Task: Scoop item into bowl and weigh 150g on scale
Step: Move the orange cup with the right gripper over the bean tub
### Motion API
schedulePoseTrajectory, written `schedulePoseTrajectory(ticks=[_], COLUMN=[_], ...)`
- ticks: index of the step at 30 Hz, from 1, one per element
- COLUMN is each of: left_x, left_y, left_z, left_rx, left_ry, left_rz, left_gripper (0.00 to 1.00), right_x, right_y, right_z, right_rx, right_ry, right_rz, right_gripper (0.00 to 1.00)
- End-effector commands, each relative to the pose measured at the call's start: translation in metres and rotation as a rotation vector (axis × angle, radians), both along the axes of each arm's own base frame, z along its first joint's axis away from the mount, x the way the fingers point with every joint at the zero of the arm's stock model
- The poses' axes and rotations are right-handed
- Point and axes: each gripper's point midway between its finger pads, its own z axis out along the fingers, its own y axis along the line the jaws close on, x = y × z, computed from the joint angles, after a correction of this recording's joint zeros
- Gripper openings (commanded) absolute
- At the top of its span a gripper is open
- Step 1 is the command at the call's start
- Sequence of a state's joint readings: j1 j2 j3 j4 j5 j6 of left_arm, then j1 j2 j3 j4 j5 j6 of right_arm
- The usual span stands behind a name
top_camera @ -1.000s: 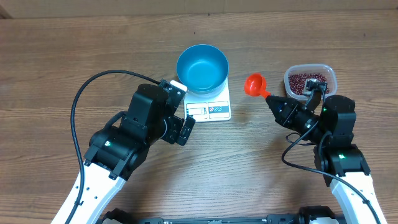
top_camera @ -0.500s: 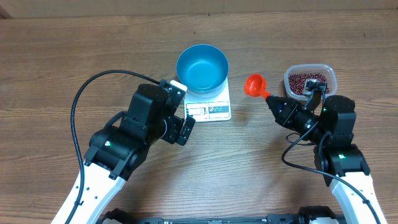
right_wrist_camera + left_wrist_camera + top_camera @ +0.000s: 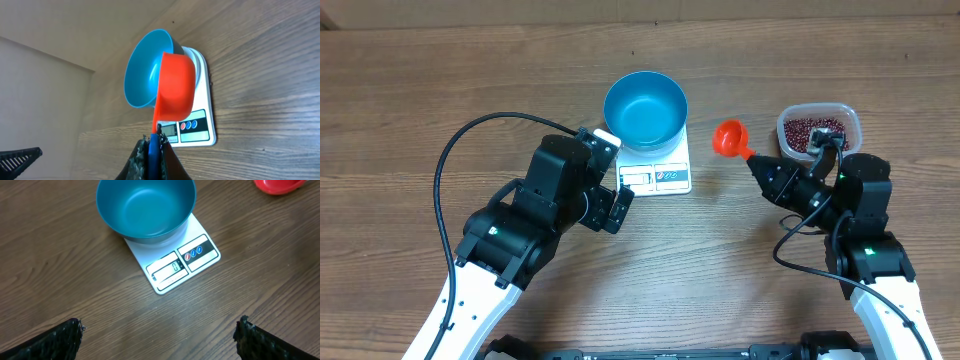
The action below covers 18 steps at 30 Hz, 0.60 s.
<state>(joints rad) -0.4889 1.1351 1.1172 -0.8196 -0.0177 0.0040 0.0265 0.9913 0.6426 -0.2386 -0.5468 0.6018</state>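
Observation:
The blue bowl [image 3: 645, 109] stands empty on the white scale [image 3: 660, 177] at the table's middle back, and shows again in the left wrist view [image 3: 145, 207] on the scale [image 3: 175, 267]. My left gripper [image 3: 610, 172] hangs open just left of the scale, nothing between its fingers [image 3: 65, 337]. My right gripper [image 3: 757, 165] is shut on the blue handle of a red scoop [image 3: 729, 136], whose cup [image 3: 175, 85] sits between the bowl [image 3: 142, 70] and the bean tub. The dark red-brown beans [image 3: 810, 132] lie in the clear tub [image 3: 850, 120].
The right arm's body [image 3: 860, 200] sits in front of the tub and hides part of it. A black cable [image 3: 450, 180] loops over the table at the left. Bare wood lies in front of the scale.

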Motion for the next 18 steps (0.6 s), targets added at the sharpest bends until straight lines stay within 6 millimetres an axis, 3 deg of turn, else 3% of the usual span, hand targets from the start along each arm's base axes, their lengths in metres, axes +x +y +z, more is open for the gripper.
schedulePoseTrajectory(ticks=[1,9,14,18], left_x=[0.001,0.001,0.001,0.001], left_y=[-0.001,-0.001,-0.001,-0.001], left_z=[0.01,0.01,0.01,0.01], left_rx=[-0.014,-0.014,-0.014,-0.014], left_ry=[-0.025,-0.025,-0.025,-0.025], left_rz=[-0.015,-0.015,-0.015,-0.015], left_gripper=[1.0,1.0,0.99,0.99], right_x=[0.0,-0.006,-0.018,-0.019], right_y=[0.001,-0.002,-0.037,-0.054], right_z=[0.007,0.02,0.047,0.066], right_rx=[0.002,-0.042,-0.25,-0.37], right_ry=[-0.017,0.031,0.121,0.147], right_rz=[0.013,0.025,-0.106,-0.138], right_gripper=[0.04,0.04,0.04,0.04])
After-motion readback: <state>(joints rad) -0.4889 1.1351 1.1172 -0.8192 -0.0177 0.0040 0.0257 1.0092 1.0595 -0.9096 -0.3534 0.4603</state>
